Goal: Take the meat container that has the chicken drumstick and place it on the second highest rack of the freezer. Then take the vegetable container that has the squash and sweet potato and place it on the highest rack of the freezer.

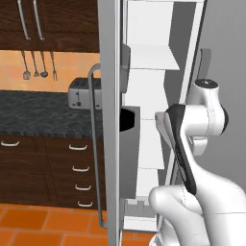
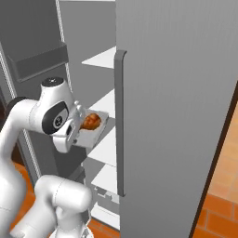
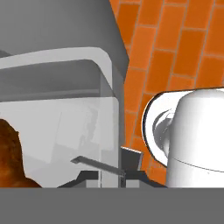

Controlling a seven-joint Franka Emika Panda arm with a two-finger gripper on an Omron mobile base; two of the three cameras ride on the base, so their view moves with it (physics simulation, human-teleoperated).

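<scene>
A: While the white arm holds the clear shallow plastic meat container (image 2: 91, 130) at the mouth of the tall grey-silver freezer (image 2: 176, 116), the end effector (image 2: 74, 131) is clamped tight on the container's near wall. Glossy orange-brown chicken drumstick (image 2: 91, 121) rides inside, container in the air just off the front edge of a thin white shelf (image 2: 104, 148).

B: Which shelf is it heading for? The right base view shows a higher white shelf (image 2: 103, 57), then one (image 2: 108, 103) about level with the container.

A: Cannot say for certain which counts as second highest; the top of the stack is cut off. Misreading the stack is the first risk.

B: Others?

A: Grip is on one wall only, so the container may droop or twist and spill the drumstick. Its far edge could catch a shelf lip. The open grey door (image 2: 172, 69) stands close beside the arm, so a wide swing may strike it.

B: And release?

A: If let go before the base rests flat on the rack, it tips out onto the orange tile floor (image 3: 175, 52).
</scene>
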